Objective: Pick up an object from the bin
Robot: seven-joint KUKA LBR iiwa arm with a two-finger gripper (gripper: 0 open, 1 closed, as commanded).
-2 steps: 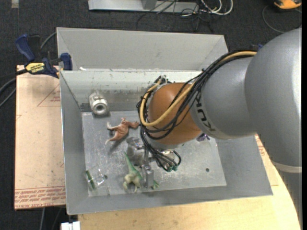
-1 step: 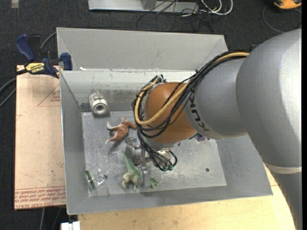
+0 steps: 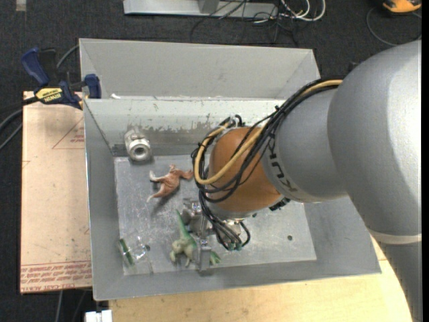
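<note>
We are holding our gripper [image 3: 202, 241] low near the front wall of the bin [image 3: 295, 240], with a pale green toy figure [image 3: 179, 250] lying just beside it, toward the view's left. We cannot tell whether the gripper is parted or closed.

Seemingly bare floor [image 3: 298, 237] right; dinosaur [image 3: 171, 180] left

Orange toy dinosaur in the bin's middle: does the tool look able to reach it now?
Probably yes. The orange toy dinosaur lies alone on the bin floor, nothing over it, and the tool hangs close by.
</note>
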